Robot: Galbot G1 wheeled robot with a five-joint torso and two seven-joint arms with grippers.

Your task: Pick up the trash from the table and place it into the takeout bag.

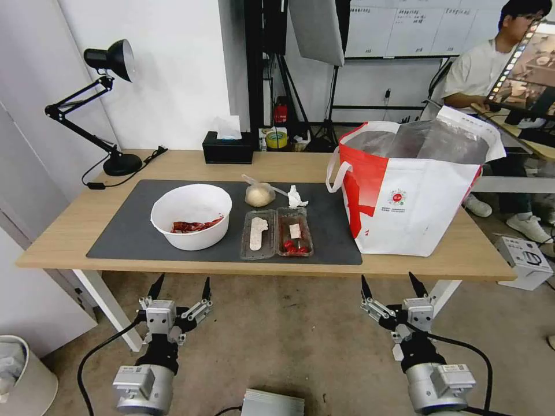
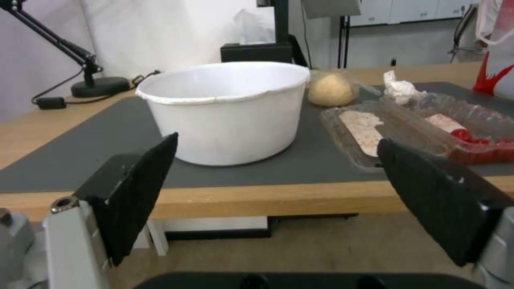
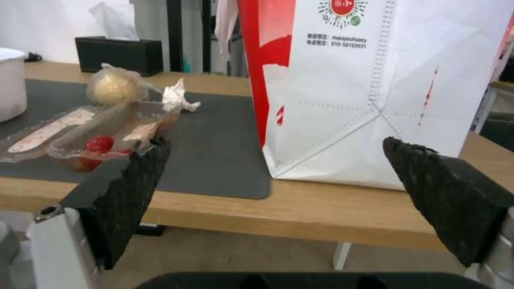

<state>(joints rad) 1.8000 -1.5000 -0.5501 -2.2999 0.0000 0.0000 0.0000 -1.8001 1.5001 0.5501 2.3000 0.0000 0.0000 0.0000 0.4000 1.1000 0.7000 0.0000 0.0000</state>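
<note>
Left gripper (image 1: pixel 180 287) spread wide, empty, short of table (image 1: pixel 58 231) edge; white bowl (image 1: pixel 191 216) straight ahead on mat, nearest. Right gripper (image 1: pixel 393 284) likewise parted, facing takeout bag (image 1: pixel 416 202); clear tray (image 1: pixel 276 233) between, long axis running away.

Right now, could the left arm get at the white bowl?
Probably yes. The left gripper is open, short of the table edge, facing the bowl. Nothing stands between them; the tray lies off to one side.
</note>
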